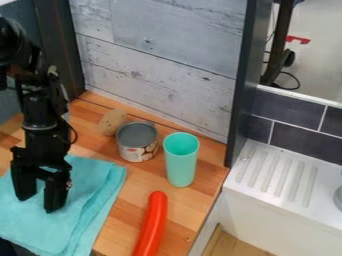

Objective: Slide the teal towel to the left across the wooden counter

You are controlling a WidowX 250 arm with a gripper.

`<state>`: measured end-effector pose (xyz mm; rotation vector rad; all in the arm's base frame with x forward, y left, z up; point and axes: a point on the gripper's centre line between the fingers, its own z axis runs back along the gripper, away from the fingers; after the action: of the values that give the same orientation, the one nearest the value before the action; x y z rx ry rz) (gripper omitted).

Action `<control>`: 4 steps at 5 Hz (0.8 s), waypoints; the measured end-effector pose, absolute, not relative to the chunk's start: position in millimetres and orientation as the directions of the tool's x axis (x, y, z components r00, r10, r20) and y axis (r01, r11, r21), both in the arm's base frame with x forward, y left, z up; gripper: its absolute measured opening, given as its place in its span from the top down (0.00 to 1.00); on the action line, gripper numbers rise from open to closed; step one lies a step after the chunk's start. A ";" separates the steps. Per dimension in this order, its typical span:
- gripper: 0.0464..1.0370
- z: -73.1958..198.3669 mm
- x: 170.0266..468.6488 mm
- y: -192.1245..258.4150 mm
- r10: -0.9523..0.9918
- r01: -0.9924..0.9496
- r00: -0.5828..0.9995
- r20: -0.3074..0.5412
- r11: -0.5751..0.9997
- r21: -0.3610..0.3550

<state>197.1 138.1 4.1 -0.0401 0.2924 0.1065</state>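
The cloth (97, 180) is laid near the front of the counter (133, 190), towards 8 o'clock in the view, with layers showing along its right side. Above it the gripper (41, 197) is seen pointing down, its fingers held apart with nothing gripped between them; whether the cloth is touched by their tips cannot be told. At 3 o'clock from the cloth, the red stick (152, 222) is laid lengthwise, well apart from the gripper. Farther back, at 2 o'clock, the cup (181, 162) is stood upright, with the can (137, 142) upright just beside it, between 1 and 2 o'clock. Behind the can, at 1 o'clock, a brown lump (112, 122) is set near the wall (160, 75). As things lie, no grip has been made and nothing is lifted; whether any placing or folding has been finished cannot be judged.
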 end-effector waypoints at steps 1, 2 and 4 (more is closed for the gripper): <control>0.04 4.4 195.9 166.8 0.201 -0.208 0.938 -0.282 0.978 0.007; 0.04 6.1 205.8 211.0 0.293 -0.296 0.915 -0.278 0.955 0.030; 0.04 14.5 243.2 258.8 0.321 -0.325 0.938 -0.129 0.946 -0.006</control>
<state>243.2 258.8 14.5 -0.0274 0.1277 0.3300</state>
